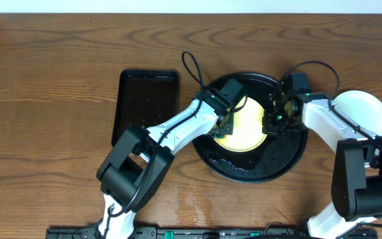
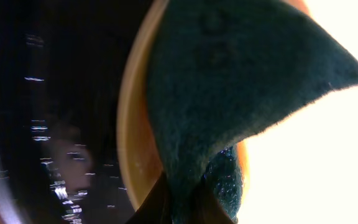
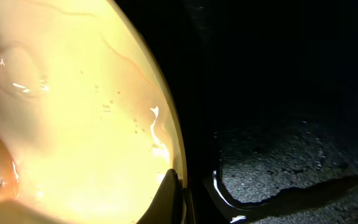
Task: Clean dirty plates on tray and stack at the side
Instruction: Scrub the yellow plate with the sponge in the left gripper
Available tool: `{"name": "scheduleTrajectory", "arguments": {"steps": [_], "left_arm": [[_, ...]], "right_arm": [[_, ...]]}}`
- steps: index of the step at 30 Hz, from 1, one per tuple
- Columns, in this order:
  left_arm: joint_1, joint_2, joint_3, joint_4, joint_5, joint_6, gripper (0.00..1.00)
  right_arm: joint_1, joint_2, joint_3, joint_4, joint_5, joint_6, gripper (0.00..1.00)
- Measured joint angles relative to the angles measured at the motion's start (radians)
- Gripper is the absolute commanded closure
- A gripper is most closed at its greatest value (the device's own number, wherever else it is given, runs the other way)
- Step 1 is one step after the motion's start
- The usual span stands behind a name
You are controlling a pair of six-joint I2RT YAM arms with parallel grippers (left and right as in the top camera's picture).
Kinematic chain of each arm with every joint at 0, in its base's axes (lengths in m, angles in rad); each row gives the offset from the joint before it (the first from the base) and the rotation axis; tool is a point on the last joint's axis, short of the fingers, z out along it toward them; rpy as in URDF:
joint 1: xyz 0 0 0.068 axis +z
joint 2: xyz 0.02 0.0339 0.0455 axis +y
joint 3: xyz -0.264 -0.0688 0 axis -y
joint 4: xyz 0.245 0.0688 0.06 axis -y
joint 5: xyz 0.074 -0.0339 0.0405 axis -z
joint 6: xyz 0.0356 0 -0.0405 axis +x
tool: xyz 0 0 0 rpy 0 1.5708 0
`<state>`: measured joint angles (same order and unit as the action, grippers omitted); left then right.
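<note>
I found the pale yellow round plate (image 1: 245, 133) lying inside the large round glossy black tray (image 1: 284, 166). The left gripper (image 1: 226, 117) pinched a dark green fuzzy pad (image 2: 229, 93) on it; the right gripper (image 1: 275, 121) appeared clamped on its rim.

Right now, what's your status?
Left gripper holds green scrub pad on yellow plate. Right gripper pinches its rim. Plate in round tray. Nothing blocking.

Dark brown wood-grain table (image 1: 45, 79); pale strip (image 1: 178, 5) along its far edge; soft, even light
</note>
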<state>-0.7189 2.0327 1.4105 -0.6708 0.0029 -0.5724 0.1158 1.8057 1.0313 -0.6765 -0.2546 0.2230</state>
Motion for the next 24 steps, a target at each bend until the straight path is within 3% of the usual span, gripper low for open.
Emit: {"name": "scheduleTrajectory", "arguments": {"steps": [5,14,24], "left_arm": [[-0.014,0.000,0.031,-0.070,-0.167,0.000,0.92],[-0.020,0.000,0.103,-0.197,-0.332,0.001,0.92],[0.041,-0.207,0.113,-0.328,-0.246,0.002,0.92]], "right_arm": [[0.010,0.003,0.000,0.003,-0.054,0.000,0.99],[0.009,0.003,0.000,0.000,-0.058,0.000,0.99],[0.008,0.003,0.000,-0.003,-0.032,-0.010,0.99]]}}
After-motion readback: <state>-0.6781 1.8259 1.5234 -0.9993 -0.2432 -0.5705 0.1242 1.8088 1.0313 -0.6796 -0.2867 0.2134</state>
